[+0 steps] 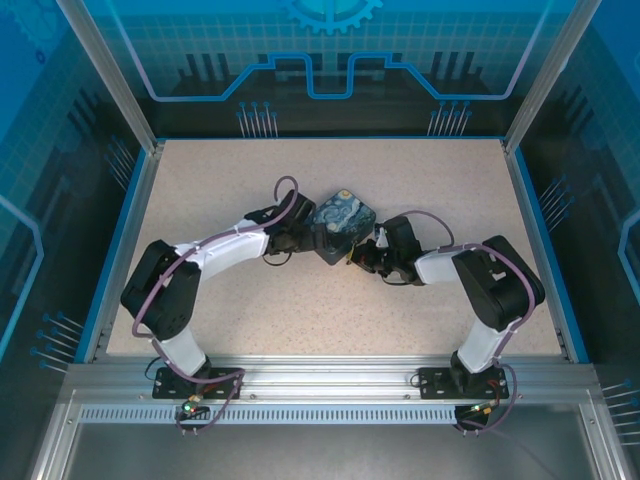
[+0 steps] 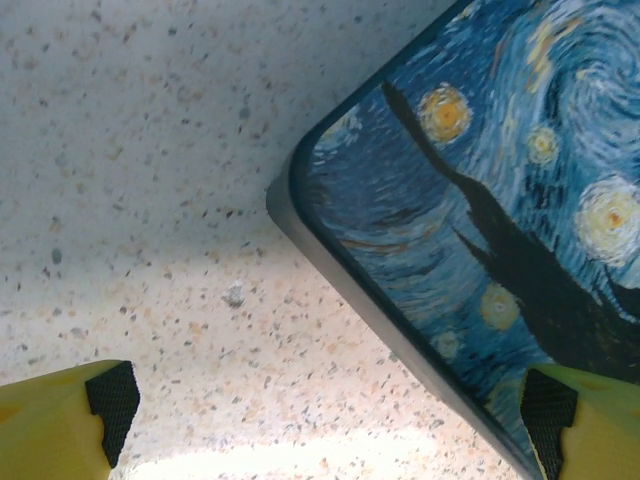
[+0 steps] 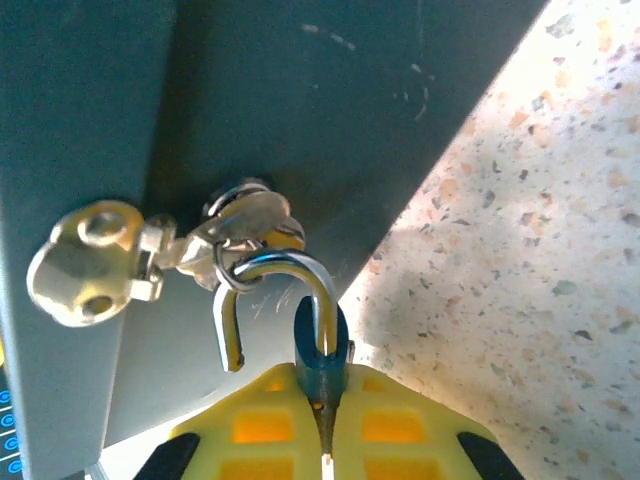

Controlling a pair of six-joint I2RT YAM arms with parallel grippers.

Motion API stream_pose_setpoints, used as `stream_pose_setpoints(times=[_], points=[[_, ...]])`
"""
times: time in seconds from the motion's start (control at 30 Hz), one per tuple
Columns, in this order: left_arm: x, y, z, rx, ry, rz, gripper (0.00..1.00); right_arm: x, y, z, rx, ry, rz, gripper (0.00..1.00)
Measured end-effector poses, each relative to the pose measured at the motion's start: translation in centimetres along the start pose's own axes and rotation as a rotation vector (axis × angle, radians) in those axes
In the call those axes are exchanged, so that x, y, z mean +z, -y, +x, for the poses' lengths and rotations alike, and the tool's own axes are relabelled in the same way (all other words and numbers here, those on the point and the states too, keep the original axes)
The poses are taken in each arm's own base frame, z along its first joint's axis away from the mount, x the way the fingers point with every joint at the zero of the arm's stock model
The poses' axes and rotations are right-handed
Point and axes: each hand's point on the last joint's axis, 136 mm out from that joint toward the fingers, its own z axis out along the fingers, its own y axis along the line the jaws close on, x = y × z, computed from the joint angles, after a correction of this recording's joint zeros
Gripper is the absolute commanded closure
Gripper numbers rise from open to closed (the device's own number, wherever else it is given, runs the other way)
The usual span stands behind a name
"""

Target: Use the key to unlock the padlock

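The padlock (image 3: pixel 322 350) has a small blue body, and my right gripper (image 3: pixel 322 400) is shut on it against the grey side of the painted box (image 3: pixel 120 100). Its silver shackle (image 3: pixel 290 268) curves up and left, and the free leg hangs clear of the body. The shackle hangs through a small ring on the box's latch, a pale metal piece fixed to the box wall. My left gripper (image 2: pixel 330 410) stands open, one pad (image 2: pixel 110 400) over the table and the other over the corner of the box lid (image 2: pixel 480 200). From above, both grippers meet at the box (image 1: pixel 342 222).
The speckled table (image 1: pixel 330 310) stretches round the box, bounded by blue rails and glass walls. The arms' bases are bolted to the near rail (image 1: pixel 320 385). A small grey crumb (image 2: pixel 235 293) lies on the table near the box corner.
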Motion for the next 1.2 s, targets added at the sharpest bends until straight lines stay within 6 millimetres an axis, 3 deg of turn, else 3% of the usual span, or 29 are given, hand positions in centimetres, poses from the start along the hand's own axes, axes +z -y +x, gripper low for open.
stream_pose_setpoints(times=[0.6, 0.83, 1.03, 1.2], points=[[1.1, 1.3, -0.8, 0.076, 0.03, -0.016, 0.02, -1.6, 1.9, -1.8, -0.016, 0.004, 0.011, 1.0], [1.2, 1.6, -0.9, 0.085, 0.029, -0.008, 0.02, -1.9, 1.8, -2.2, -0.014, 0.003, -0.009, 1.0], [1.5, 1.9, -1.2, 0.084, 0.039, 0.002, 0.03, -2.3, 1.1, -3.9, 0.023, 0.052, -0.061, 1.0], [1.5, 2.0, -1.3, 0.084, 0.04, 0.003, 0.04, -1.7, 1.0, -4.5, 0.075, 0.065, -0.095, 1.0]])
